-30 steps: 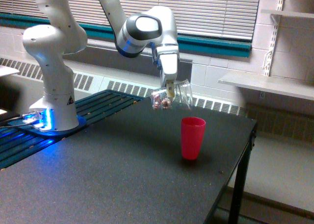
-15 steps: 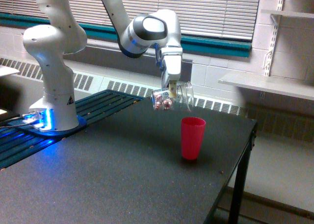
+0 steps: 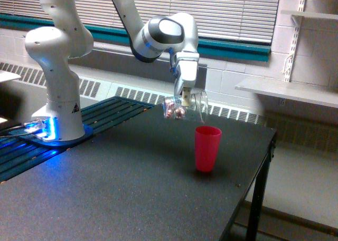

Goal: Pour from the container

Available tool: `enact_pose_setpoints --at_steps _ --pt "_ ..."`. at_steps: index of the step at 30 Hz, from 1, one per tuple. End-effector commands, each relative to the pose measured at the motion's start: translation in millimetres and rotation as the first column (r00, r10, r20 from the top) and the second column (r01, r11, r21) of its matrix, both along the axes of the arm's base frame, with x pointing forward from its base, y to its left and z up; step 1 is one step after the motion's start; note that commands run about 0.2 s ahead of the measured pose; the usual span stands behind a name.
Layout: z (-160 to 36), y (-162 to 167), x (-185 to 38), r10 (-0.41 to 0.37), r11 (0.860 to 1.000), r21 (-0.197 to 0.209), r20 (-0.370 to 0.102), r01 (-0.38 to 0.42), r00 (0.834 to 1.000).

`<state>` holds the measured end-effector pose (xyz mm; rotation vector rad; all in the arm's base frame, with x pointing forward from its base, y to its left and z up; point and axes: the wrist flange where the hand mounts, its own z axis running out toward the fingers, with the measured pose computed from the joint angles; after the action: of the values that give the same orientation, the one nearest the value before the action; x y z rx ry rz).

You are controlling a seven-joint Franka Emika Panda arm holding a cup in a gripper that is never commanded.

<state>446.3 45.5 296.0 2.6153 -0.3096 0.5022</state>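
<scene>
Exterior view of a single Franka arm over a dark tabletop (image 3: 105, 199). The end effector (image 3: 185, 99) points roughly level and is clamped on the container (image 3: 185, 107), a clear wide-mouthed plastic jar held in the air. The jar is tipped nearly onto its side: its long axis runs roughly level, base toward the exterior view's left, mouth toward the right. Small reddish pieces (image 3: 174, 111) lie in the base end, none yet at the lip. The critical relation: the red cup (image 3: 207, 148) stands upright on the tabletop below the jar and slightly toward the exterior view's right, only slightly apart from it, its open rim lying under the jar's mouth end. Pouring likely requires further tilt mouth-downward. A small triangular label on the arm's base (image 3: 74, 107) is unreadable; no other writing is discernible.
</scene>
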Motion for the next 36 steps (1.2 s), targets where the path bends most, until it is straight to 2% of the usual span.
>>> enact_pose_setpoints --at_steps 1,19,36 --pt "3.1 11.0 6.4 0.021 0.999 -0.033 -0.003 -0.021 1.0" --pt "0.0 13.3 8.6 0.026 0.995 -0.092 -0.028 -0.028 0.999" --pt "1.3 1.9 4.2 0.012 0.993 -0.121 -0.033 -0.016 0.999"
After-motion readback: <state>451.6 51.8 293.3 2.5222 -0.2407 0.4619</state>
